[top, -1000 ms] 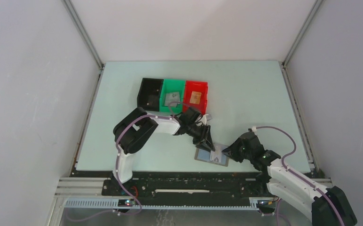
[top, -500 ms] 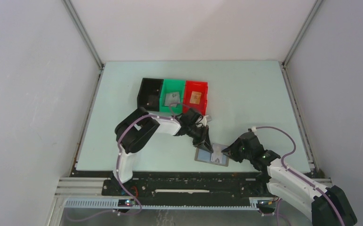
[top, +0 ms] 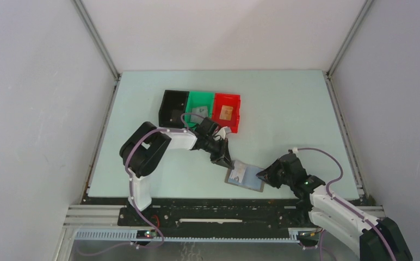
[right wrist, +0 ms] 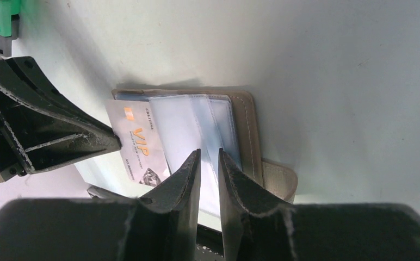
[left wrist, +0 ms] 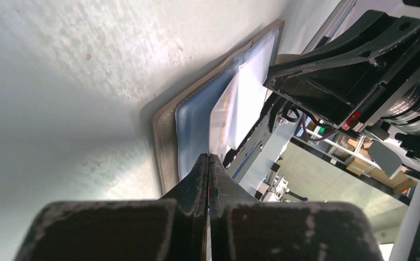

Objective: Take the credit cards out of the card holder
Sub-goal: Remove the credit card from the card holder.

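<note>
- As it lies opened flat, the stitched taupe card holder runs lengthwise left-right.
- Left gripper jaws pinch its glossy grey card; right gripper jaws narrowly parted.

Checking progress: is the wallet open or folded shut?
Open: the wallet lies spread flat, clear pockets facing up, with a VIP card sticking partway out of them.

A robotics lab test cell: a pale green table boxed in by plain white panels on aluminium posts, with two cabled robot arms bolted to a metal rail at 6 o'clock
</note>
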